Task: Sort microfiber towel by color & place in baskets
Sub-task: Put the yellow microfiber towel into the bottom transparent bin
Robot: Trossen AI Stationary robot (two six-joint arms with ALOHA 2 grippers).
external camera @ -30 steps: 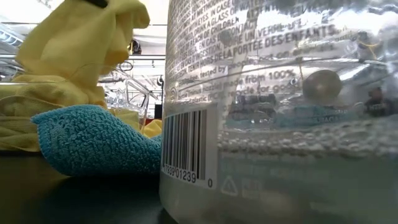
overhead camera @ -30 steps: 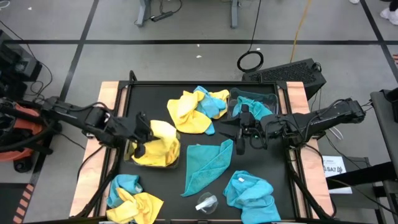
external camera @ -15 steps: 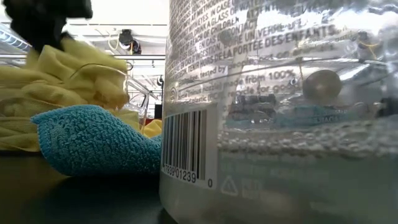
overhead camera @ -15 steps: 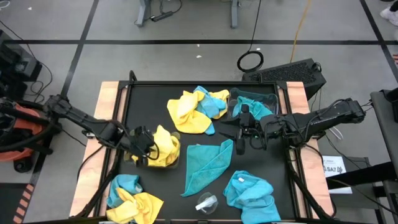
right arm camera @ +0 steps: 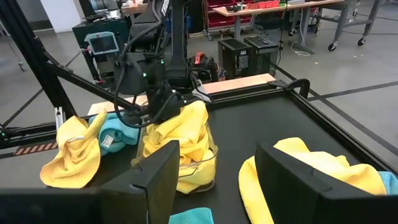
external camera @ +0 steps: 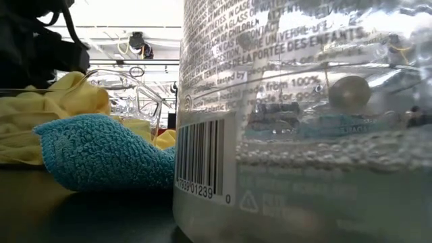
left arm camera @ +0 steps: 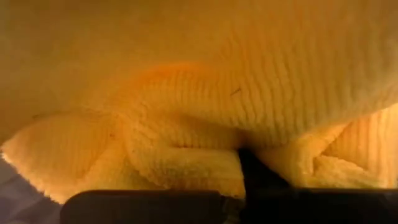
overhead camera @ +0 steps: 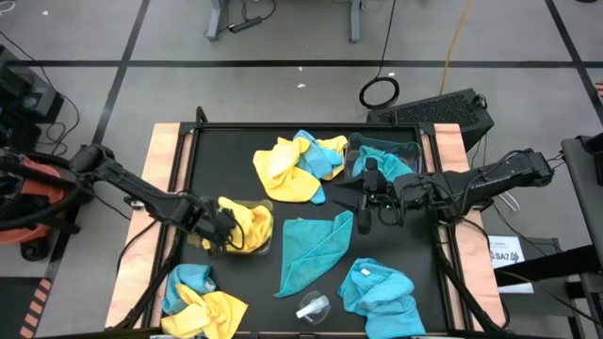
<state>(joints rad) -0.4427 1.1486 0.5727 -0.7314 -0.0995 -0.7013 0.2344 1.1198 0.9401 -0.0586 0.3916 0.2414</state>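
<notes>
The left gripper [overhead camera: 219,233] is pressed down into the bright yellow fuzzy towels [overhead camera: 247,224] heaped in the clear plastic basket [right arm camera: 208,163], likely seating them, grip hidden, while the right gripper [overhead camera: 361,205], fingers spread, waits beside the teal basket [overhead camera: 415,151].

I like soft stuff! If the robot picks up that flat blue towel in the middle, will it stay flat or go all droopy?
Probably droopy: the teal towel already lies in soft folds, and the others sit crumpled. It looks fuzzy, so likely light and easy to grip.
</notes>
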